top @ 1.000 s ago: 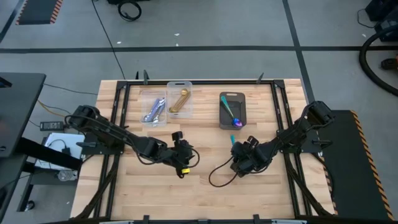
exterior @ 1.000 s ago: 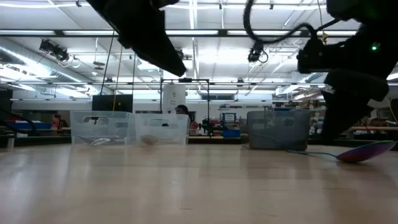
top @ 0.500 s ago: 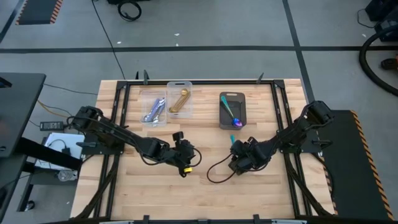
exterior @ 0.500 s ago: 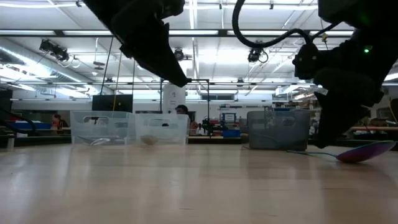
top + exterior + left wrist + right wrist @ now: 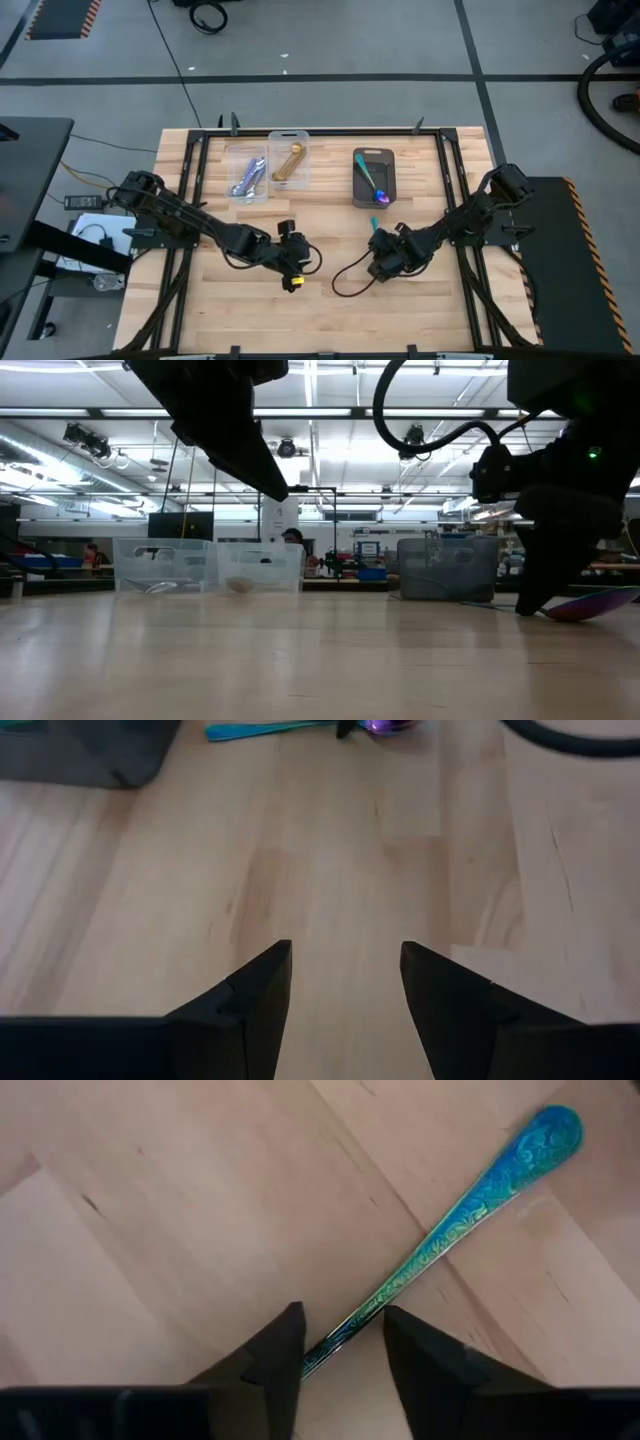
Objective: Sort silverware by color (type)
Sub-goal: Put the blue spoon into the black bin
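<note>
On the wooden desk (image 5: 330, 320) one teal-handled spoon (image 5: 470, 1200) lies loose, just in front of the dark grey bin (image 5: 373, 177). The right end effector (image 5: 340, 1345) is down over it, its two fingers (image 5: 275, 1355) standing on either side of the patterned handle with narrow gaps showing; whether they already pinch the handle cannot be told. In the low view the spoon's iridescent purple bowl (image 5: 580, 603) rests on the desk beside that arm.

A second blue-purple spoon (image 5: 374, 184) lies inside the dark grey bin. Two clear plastic bins stand side by side near the far edge: the left clear bin (image 5: 246, 175) holds silver spoons with lavender handles (image 5: 247, 178), too tangled to count, and the right clear bin (image 5: 289, 158) holds gold-coloured spoons (image 5: 289, 163), also too small to count.

The left end effector (image 5: 345, 980) hovers over bare desk near the middle, its two fingers (image 5: 255, 990) apart with nothing between them. Its wrist view catches the loose spoon and a corner of the grey bin farther off.
</note>
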### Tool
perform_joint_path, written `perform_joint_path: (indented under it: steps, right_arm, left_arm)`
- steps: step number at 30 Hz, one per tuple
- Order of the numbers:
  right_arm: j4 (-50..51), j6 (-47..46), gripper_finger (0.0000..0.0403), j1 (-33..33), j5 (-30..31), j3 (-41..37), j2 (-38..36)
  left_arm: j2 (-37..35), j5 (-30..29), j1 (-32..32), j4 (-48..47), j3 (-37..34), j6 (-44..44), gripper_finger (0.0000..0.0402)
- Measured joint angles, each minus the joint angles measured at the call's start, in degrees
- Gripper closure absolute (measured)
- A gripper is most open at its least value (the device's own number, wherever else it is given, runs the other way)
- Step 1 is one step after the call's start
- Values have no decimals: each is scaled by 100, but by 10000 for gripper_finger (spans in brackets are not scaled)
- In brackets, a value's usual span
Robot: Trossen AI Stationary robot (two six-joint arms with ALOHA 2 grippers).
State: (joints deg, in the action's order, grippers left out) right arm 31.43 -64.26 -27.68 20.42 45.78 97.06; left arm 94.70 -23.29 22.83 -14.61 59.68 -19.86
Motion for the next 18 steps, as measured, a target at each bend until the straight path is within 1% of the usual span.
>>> perform_joint_path:
  steps: [4, 8, 9, 10, 14, 18]
  right_arm:
    - [-12, 66, 310, -4, -57, 0, 2]
    - [-16, 390, 377, -4, -118, 0, 0]
    - [-25, 456, 386, -4, -124, 0, 0]
    - [-41, 523, 389, -4, -126, 0, 0]
    - [-23, 692, 383, -7, -99, 48, -16]
    - [-5, 1018, 390, -9, 21, 83, -148]
  left_arm:
    - [0, 30, 32, -109, 0, 13, 205]
    - [0, 29, 29, -125, 0, 13, 205]
    - [0, 29, 29, -128, 0, 13, 205]
    - [0, 29, 29, -148, 0, 13, 205]
    - [0, 29, 29, -178, 0, 11, 205]
    - [0, 29, 29, -179, 0, 13, 205]
